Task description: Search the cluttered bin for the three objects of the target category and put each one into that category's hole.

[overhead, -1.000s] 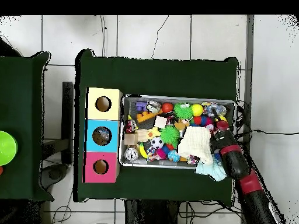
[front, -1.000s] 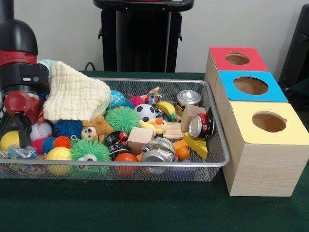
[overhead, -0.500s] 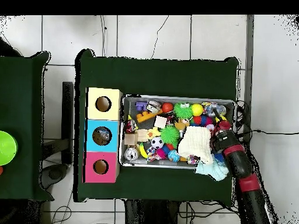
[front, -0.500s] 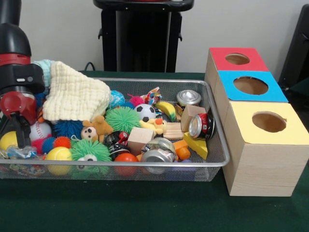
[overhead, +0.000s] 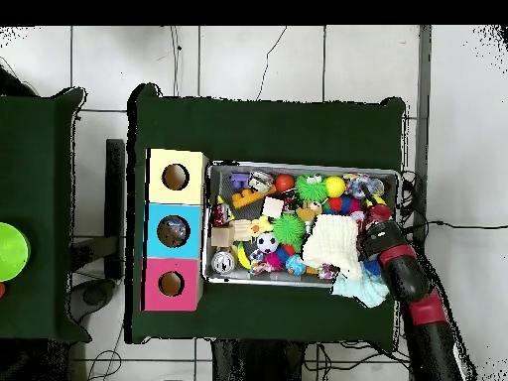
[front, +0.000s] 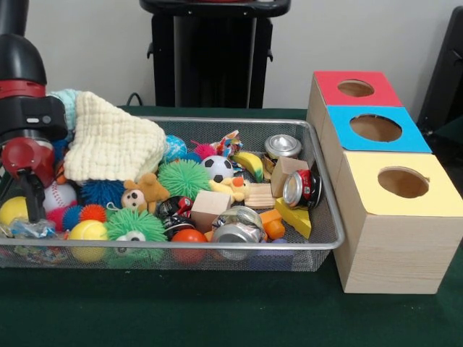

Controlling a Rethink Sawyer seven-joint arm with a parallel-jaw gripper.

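Note:
A wire mesh bin point(front: 318, 217) holds mixed clutter: crushed cans point(front: 302, 188), wood blocks point(front: 210, 204), spiky balls point(front: 183, 177), a soccer ball point(front: 217, 168) and a plush bear point(front: 145, 191). A cream cloth point(front: 112, 144) lies heaped at the back left. My gripper point(front: 20, 206) hangs open at the bin's left end, at a clear plastic wrapper in front of a baseball point(front: 64, 194) and a yellow ball point(front: 13, 210), holding nothing. From overhead the gripper point(overhead: 375, 222) is at the bin's right end beside the cloth point(overhead: 332, 243). Three boxes with holes stand beside the bin: red point(front: 356, 87), blue point(front: 376, 128) and yellow point(front: 402, 182).
A banana toy point(front: 249, 163), a yellow cheese wedge point(front: 295, 217), an orange ball point(front: 189, 237) and a second yellow ball point(front: 87, 231) also lie in the bin. A pale blue cloth point(overhead: 359, 288) hangs over the bin's edge near the arm. A black stand point(front: 210, 50) rises behind the table.
Over the last second the gripper has held still. The bin's contents have not moved.

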